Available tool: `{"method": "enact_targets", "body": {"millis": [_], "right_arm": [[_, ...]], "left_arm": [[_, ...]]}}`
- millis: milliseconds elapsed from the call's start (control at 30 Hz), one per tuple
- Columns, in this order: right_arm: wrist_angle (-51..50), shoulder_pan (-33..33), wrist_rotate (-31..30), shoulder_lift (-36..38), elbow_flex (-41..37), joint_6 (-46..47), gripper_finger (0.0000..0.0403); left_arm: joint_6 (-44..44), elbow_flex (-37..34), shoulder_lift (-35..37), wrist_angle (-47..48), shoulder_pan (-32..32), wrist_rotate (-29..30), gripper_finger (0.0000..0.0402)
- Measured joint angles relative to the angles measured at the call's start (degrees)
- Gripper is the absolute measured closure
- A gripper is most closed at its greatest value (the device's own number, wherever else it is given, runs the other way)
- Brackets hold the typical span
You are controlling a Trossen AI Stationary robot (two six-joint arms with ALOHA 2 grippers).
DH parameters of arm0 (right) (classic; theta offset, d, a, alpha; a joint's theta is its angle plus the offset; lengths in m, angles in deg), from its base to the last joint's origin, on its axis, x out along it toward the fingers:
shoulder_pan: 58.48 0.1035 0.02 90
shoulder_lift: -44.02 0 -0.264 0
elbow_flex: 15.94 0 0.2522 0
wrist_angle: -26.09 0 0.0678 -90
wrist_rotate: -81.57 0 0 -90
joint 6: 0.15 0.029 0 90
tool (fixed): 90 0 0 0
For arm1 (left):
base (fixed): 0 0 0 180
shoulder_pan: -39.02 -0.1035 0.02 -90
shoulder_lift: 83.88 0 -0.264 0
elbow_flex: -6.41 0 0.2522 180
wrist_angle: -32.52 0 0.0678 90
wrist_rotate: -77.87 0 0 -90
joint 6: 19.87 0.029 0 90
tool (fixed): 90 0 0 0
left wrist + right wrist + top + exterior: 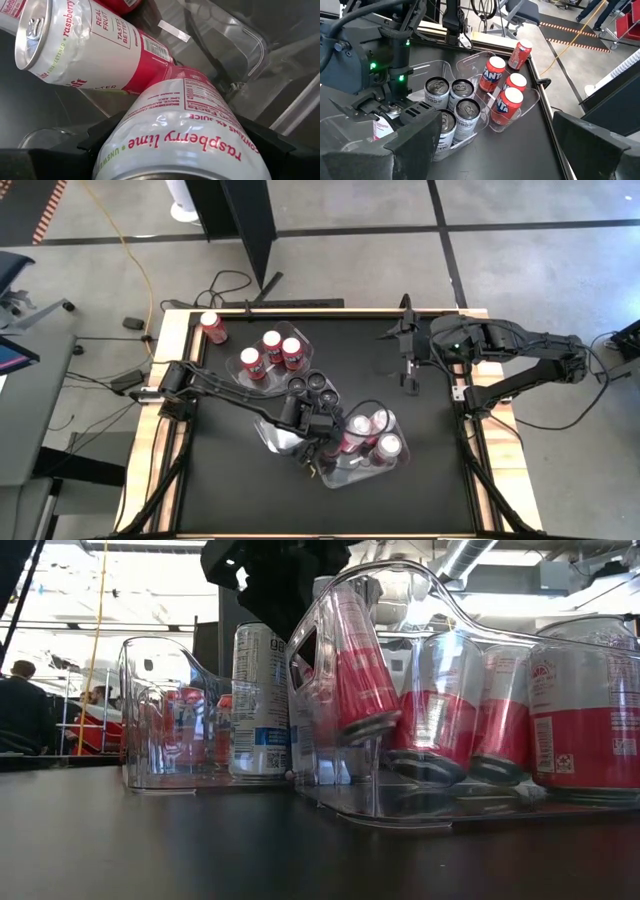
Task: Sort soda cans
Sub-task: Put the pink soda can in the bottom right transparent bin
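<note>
Left gripper (325, 448) is clamped around a white-and-pink soda can (180, 135) reading "raspberry lime", tilted in the clear plastic tub (395, 470) lower centre of the high view. Glossy aluminium, dented neighbour. Red Fanta cans (502, 92) sit in another tub (532, 102). Right gripper (408, 358), upper right, spread wide, holding nothing.
</note>
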Motion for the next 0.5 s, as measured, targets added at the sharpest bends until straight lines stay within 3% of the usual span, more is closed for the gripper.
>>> {"method": "enact_targets", "body": {"millis": [500], "right_arm": [[-0.02, 0.0, 0.0, 0.0, 0.0, -0.21, 0.0006]], "left_arm": [[-2.17, -0.09, -0.11, -2.59, -0.23, 0.06, 0.0099]]}}
